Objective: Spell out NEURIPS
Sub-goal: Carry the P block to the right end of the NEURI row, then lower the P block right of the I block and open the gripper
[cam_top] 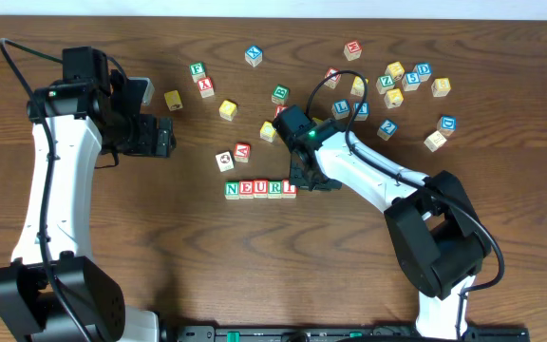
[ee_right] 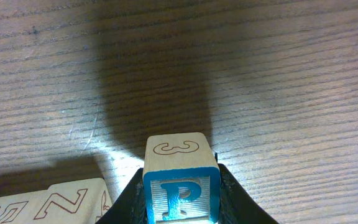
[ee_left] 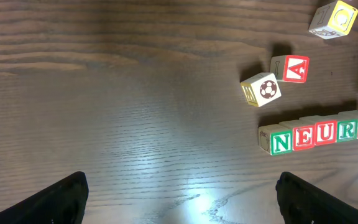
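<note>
Five cubes reading N, E, U, R, I stand in a row [cam_top: 259, 188] near the table's middle, also seen in the left wrist view as a row [ee_left: 322, 134]. My right gripper [cam_top: 304, 179] hovers at the row's right end, just past the I. It is shut on the blue P cube [ee_right: 182, 193], which sits between its dark fingers [ee_right: 128, 204] with the P facing the camera. The row's end shows at the lower left [ee_right: 73, 202], left of the P cube. My left gripper [cam_top: 164, 136] is open and holds nothing, well left of the row. I cannot pick out the S cube.
Several loose letter cubes are scattered at the back right [cam_top: 397, 85] and back centre [cam_top: 228, 108]. A red A cube [ee_left: 293, 68] and a football-picture cube [ee_left: 261, 89] lie just behind the row's left end. A yellow cube [ee_left: 334, 17] lies farther back.
</note>
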